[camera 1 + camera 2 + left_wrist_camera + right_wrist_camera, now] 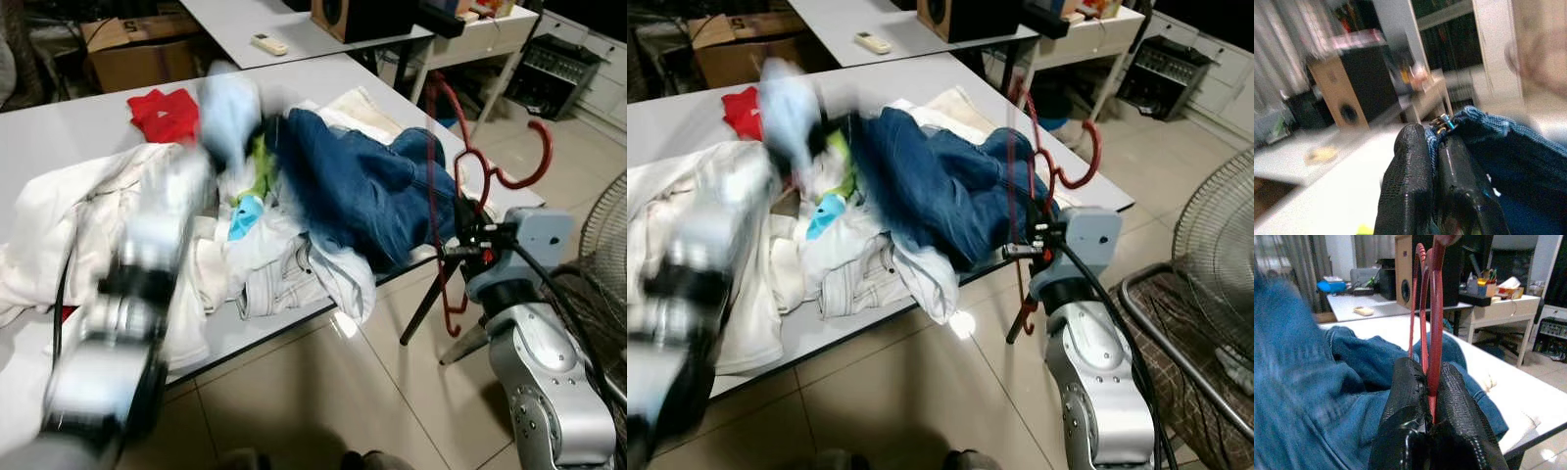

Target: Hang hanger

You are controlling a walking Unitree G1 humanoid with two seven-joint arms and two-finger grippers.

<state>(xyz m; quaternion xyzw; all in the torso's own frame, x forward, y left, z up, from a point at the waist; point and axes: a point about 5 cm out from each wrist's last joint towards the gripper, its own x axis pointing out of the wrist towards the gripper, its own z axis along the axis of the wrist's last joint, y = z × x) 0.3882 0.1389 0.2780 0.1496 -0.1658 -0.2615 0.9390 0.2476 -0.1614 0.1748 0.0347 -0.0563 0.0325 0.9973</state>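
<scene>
A red wire hanger (1436, 308) stands upright at the table's right edge, and my right gripper (460, 240) is shut on it just below the hook. Its hook (539, 162) curves out to the right above the gripper. Blue jeans (362, 186) lie across the grey table (59, 137), just left of the hanger. My left arm (147, 284) is blurred by motion over the clothes pile. In the left wrist view my left gripper (1432, 139) is shut on the jeans' waistband (1484, 122) beside a metal button.
White garments (98, 206) and a red garment (165, 113) lie heaped on the table. A standing fan (602, 245) is at the right, close to my right arm. Behind are a second table with a remote (269, 43), a speaker (362, 15) and a cardboard box (137, 49).
</scene>
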